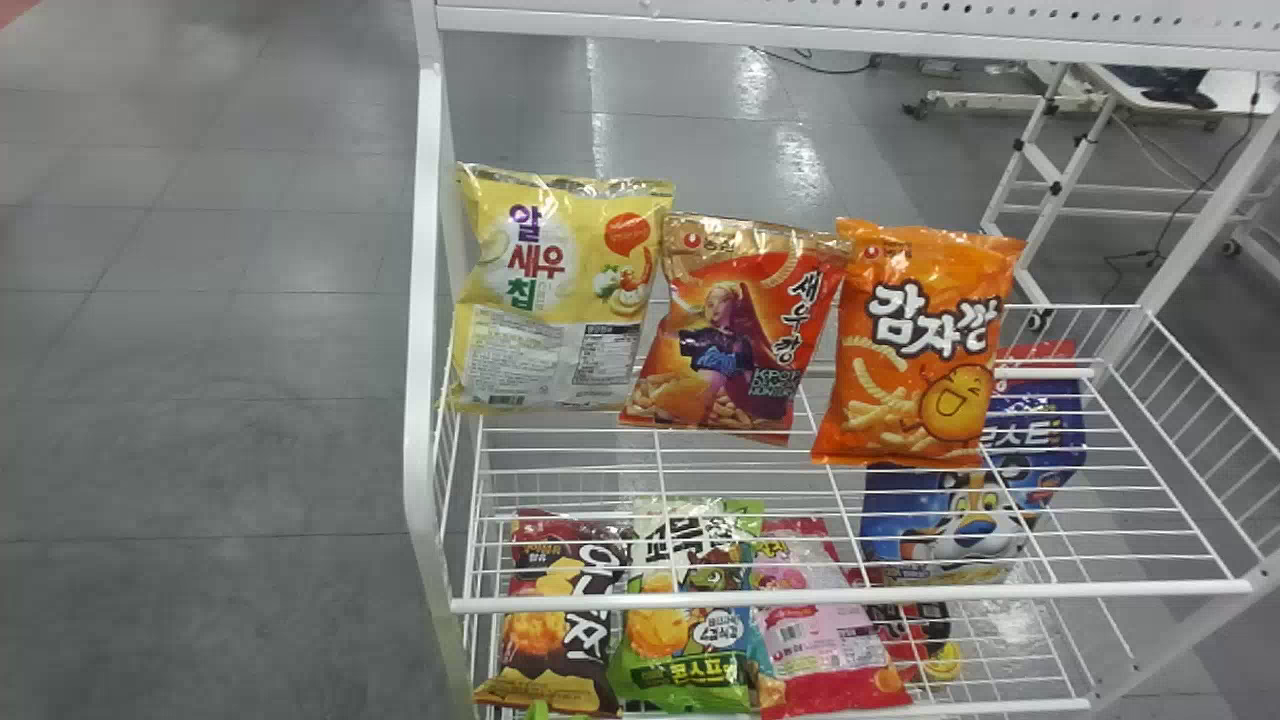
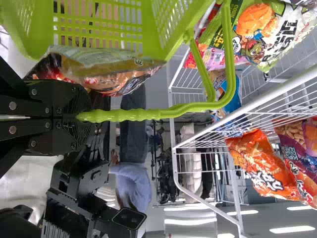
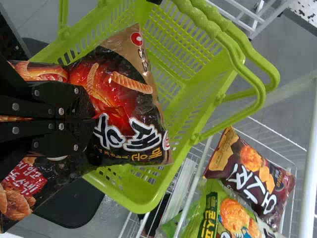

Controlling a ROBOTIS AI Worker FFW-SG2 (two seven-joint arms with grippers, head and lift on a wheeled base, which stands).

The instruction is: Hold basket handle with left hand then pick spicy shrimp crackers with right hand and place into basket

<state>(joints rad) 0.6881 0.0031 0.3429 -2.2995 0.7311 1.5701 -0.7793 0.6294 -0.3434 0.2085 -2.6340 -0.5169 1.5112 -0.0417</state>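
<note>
Head view, rack: the white wire rack (image 1: 428,300) fills the middle and right; its left post borders a wide stretch of bare grey floor (image 1: 220,400). Gaps between the three upper bags are narrow, and a green sliver (image 1: 538,711) meets the bottom edge.
Basket: green, mouth upward, just beside the rack in the right wrist view; its rim (image 3: 141,204) runs close around the bag. Whether it touches the rack, I cannot tell.
Spicy shrimp crackers: the bag (image 3: 131,99) lies over the basket's mouth; the left wrist view adds its crumpled side, along the rim.
Left gripper (image 2: 81,116): jaws closed down around the handle's ribbed grip (image 2: 119,115).
Right gripper (image 3: 94,119): jaws nearly together, pinching the crackers' wrapper.
</note>
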